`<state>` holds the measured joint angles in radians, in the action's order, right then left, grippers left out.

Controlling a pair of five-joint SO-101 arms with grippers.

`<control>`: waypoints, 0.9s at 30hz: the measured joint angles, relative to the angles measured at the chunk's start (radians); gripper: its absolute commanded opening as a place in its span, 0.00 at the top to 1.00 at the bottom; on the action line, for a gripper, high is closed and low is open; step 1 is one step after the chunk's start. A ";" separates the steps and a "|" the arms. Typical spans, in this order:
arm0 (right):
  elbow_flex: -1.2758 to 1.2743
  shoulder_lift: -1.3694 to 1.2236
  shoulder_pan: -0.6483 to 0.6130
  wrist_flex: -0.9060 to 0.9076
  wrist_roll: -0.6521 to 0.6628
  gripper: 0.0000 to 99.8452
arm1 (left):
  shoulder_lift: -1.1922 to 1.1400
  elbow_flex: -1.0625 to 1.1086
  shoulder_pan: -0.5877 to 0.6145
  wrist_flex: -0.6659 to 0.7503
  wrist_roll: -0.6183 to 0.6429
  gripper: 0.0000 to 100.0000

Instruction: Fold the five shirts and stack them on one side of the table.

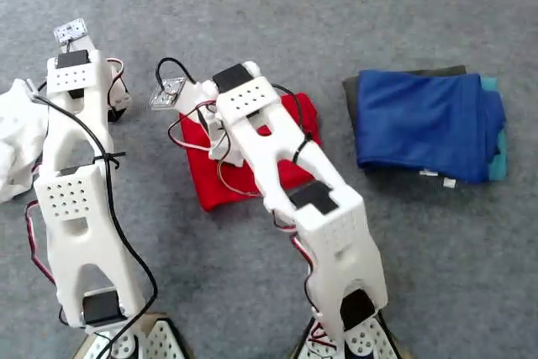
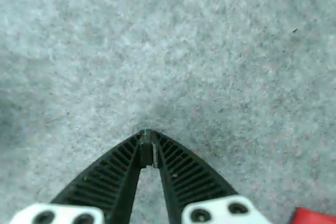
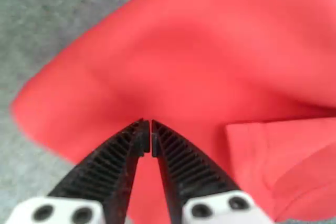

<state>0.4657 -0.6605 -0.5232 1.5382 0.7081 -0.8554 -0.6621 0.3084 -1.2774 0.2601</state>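
Shirt stack point(image 1: 420, 124) lies apart, right pincer point(image 3: 147, 129) clenched over red shirt point(image 3: 210, 51), left pincer point(image 2: 148, 137) clenched.

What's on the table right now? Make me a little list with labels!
red shirt: middle of the table, under the right arm
pile: folded shirts on the table's right side
blue shirt: top of the pile
white shirt: crumpled at the left edge
left hand: shut, over bare grey table
right hand: shut, over the red shirt
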 measured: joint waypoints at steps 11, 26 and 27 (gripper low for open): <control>0.269 -0.172 0.181 0.000 0.000 0.98 | 0.000 0.000 0.000 0.000 0.000 0.97; 0.760 -0.399 0.445 -0.146 0.000 0.98 | 0.000 0.000 -0.006 0.000 0.000 0.97; 0.801 -0.405 0.450 -0.121 -0.003 0.98 | 0.000 0.000 -0.006 0.002 0.000 0.97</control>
<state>1.2666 -1.0656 -0.0736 1.4170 0.7050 -0.8554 -0.6621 0.3023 -1.2758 0.2601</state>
